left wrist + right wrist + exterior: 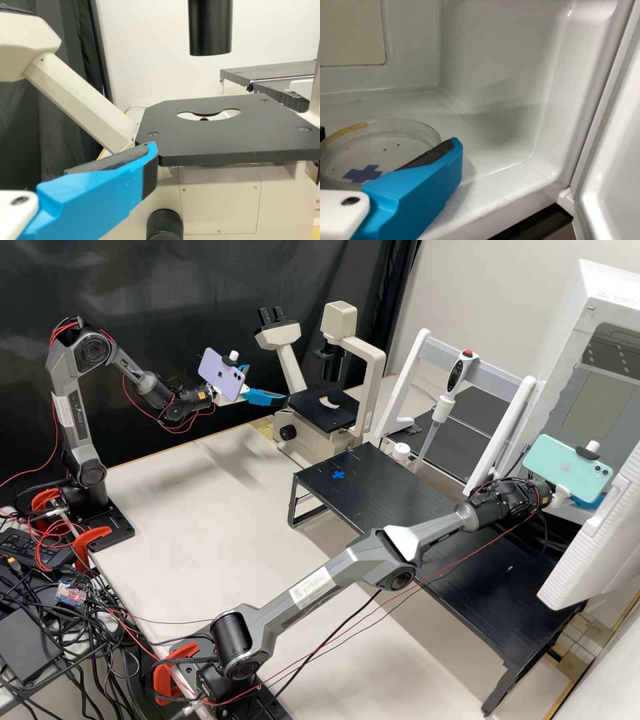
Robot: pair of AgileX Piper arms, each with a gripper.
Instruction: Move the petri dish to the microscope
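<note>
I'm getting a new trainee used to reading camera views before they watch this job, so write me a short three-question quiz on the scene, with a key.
1. True or false: the left gripper is beside the microscope and holds no dish.

2. Fill in the missing word: the blue mark on the black platform has the shape of a ____.

3. Where is the petri dish?
A) On the microscope
B) Inside the white chamber
C) On the black platform

Key: 1. True; 2. cross; 3. B
</note>
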